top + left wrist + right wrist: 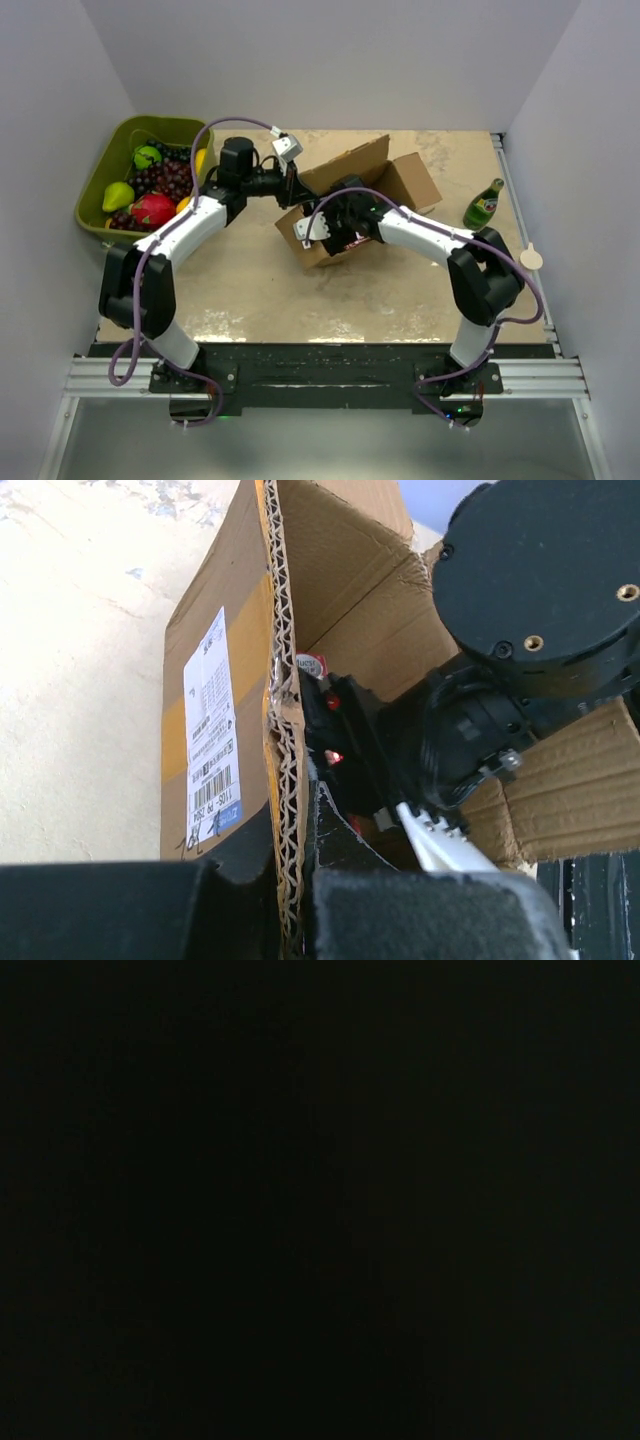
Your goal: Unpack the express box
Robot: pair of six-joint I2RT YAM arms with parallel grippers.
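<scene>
Left gripper clamped on box wall edge. Right gripper reaches inside; fingers hidden, cannot tell. Box lies diagonal: label on far side, open flaps far-right.

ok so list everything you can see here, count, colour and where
express box: one, brown cardboard, flaps open, table centre
shipping label: one, white, on the box's side
bin: one, olive green, far left corner
pear: one, green, in the bin
red fruit: one, in the bin
grapes: one bunch, dark purple, in the bin
bottle: one, green, right of the box
round disc: one, cream, right table edge
table: one, beige
left gripper: one, black, shut on the box's wall edge
right arm: one, white and black, reaching into the box, fingers hidden
</scene>
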